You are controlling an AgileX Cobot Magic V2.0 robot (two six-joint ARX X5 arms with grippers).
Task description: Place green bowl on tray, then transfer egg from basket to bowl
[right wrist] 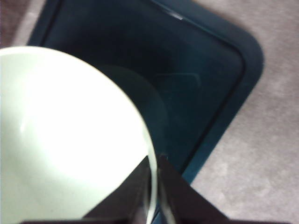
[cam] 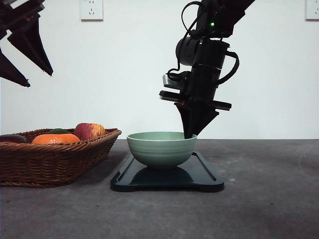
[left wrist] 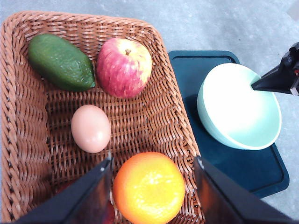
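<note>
At the far left of the front view the left gripper (cam: 27, 69) hangs high above the table, its dark pointed fingers spread wide with nothing between them. Below it sits the basket (cam: 55, 159), brown wicker with flared sides, resting on the grey table (cam: 264, 199). Seen from the left wrist, the basket holds a green avocado (left wrist: 60, 61) in one corner, a red-yellow apple (left wrist: 124, 67) just beside it, the pale brown egg (left wrist: 91, 128) lying alone on the weave near the middle, and an orange (left wrist: 149, 187) close to the gripper's fingers (left wrist: 84, 196). Just to the right of the basket, apart from it, lies the dark tray (cam: 202, 174), flat on the table. The green bowl (cam: 161, 148) stands upright on the tray, near its middle. The right gripper (cam: 189, 134) reaches down from above onto the bowl's right rim; in the right wrist view its fingers (right wrist: 175, 193) are pinched on the thin rim, one inside the bowl and one outside.
</note>
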